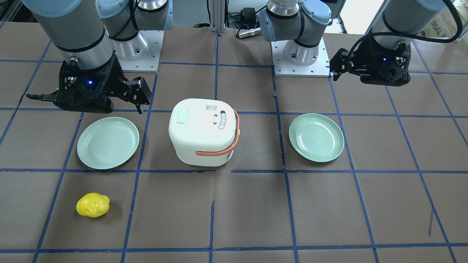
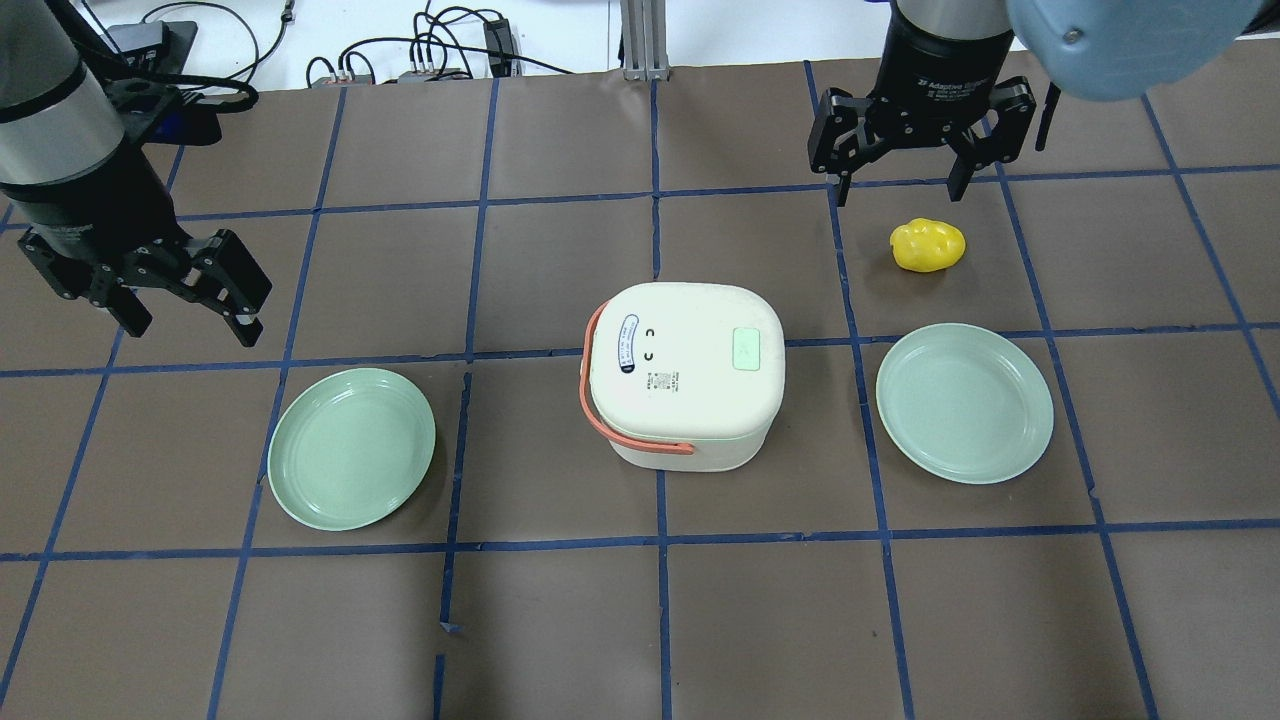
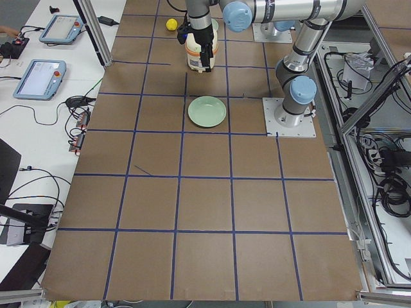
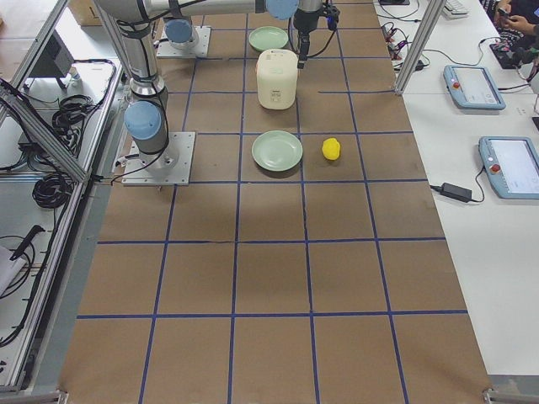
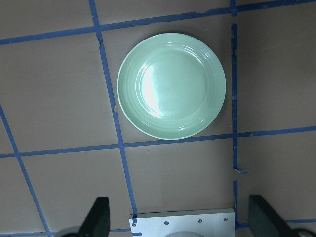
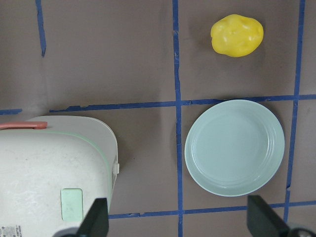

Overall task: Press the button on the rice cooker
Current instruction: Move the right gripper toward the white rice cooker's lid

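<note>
The white rice cooker (image 2: 685,390) with an orange handle stands closed at the table's middle. A pale green button (image 2: 748,349) sits on its lid, toward my right side; it also shows in the front view (image 1: 182,117) and the right wrist view (image 6: 72,204). My right gripper (image 2: 900,188) hangs open and empty high above the table, to the right of the cooker. My left gripper (image 2: 190,320) hangs open and empty high at the left, well away from the cooker. Neither touches anything.
A green plate (image 2: 351,447) lies left of the cooker and another green plate (image 2: 964,402) lies right of it. A yellow lumpy fruit (image 2: 928,245) lies beyond the right plate. The left arm's base plate (image 5: 182,224) shows below the left wrist.
</note>
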